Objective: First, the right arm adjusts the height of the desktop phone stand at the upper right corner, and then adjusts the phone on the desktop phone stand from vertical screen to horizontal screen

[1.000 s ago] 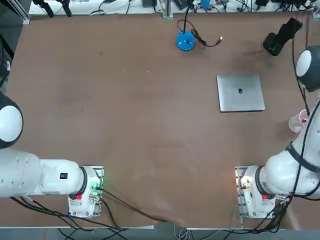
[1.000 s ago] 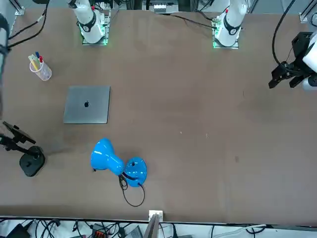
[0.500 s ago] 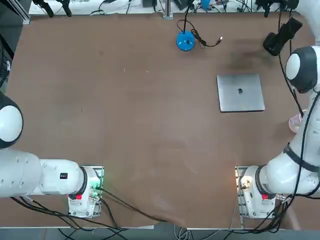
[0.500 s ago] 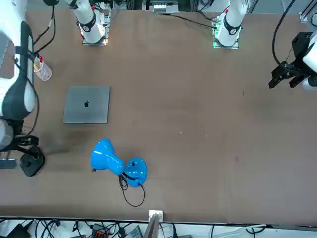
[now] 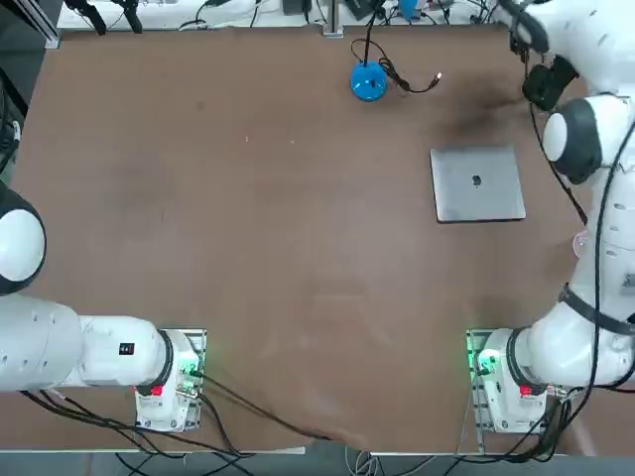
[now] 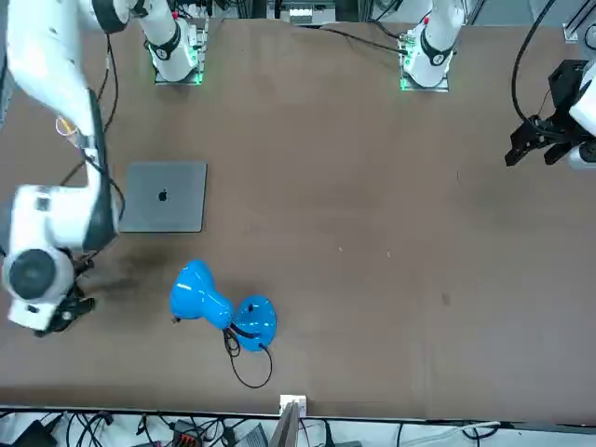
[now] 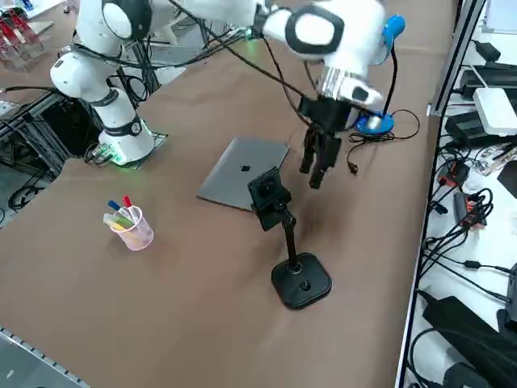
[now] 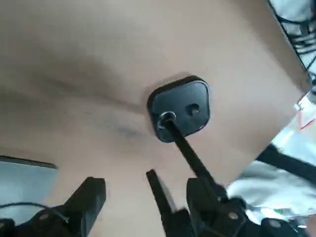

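Observation:
The desktop phone stand (image 7: 300, 282) sits near the table's far right corner, a black rounded base with a thin slanted post. The phone (image 7: 264, 191), a small black slab, sits in the clamp at the post's top. My right gripper (image 7: 312, 176) hangs open just beyond the phone on the lamp side, a short way off it, holding nothing. In the wrist view the stand's base (image 8: 180, 109) lies below my open right gripper (image 8: 147, 185), and the post runs up toward one of the fingers (image 8: 201, 193). From overhead my arm covers part of the stand (image 5: 540, 89).
A silver laptop (image 7: 242, 171) lies shut beside the stand. A blue lamp (image 6: 223, 307) with a trailing cable stands further along the far edge. A clear cup of pens (image 7: 129, 225) is nearer my base. The table edge with cables runs close to the stand.
My right arm has swung in from the table's right edge to hang over the stand's corner, now covering part of the stand from above. The gripper has stayed open.

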Motion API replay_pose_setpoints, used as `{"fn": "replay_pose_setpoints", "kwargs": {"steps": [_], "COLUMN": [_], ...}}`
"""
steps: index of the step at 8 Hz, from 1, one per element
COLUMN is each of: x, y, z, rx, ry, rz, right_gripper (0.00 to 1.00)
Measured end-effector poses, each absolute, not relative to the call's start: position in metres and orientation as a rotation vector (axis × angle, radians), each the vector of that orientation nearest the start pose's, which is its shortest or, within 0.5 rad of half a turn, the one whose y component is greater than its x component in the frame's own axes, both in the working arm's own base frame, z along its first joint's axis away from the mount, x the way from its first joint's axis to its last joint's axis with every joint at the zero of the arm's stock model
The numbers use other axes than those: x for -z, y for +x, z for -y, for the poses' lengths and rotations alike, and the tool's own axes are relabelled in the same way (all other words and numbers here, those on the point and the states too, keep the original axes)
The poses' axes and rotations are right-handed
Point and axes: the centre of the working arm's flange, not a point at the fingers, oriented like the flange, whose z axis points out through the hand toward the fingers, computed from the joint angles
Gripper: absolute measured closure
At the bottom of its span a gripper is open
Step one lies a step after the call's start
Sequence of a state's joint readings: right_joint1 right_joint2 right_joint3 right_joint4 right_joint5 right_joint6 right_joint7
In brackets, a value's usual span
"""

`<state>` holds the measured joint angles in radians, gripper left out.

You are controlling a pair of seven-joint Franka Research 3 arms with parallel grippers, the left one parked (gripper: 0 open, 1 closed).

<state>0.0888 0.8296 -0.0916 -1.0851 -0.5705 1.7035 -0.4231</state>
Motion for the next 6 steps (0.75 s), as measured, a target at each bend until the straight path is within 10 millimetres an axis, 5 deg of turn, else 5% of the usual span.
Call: {"fn": "replay_pose_setpoints", "kwargs": {"steps": [3,6], "x": [-0.287,-0.253], "y": [0.749,0.742], "z": [0.032,0.047], "rx": [0.616,0.807], "ry": [2.240,2.055], "rz": [-0.937,-0.953], "right_gripper": [0.00,0.00]}}
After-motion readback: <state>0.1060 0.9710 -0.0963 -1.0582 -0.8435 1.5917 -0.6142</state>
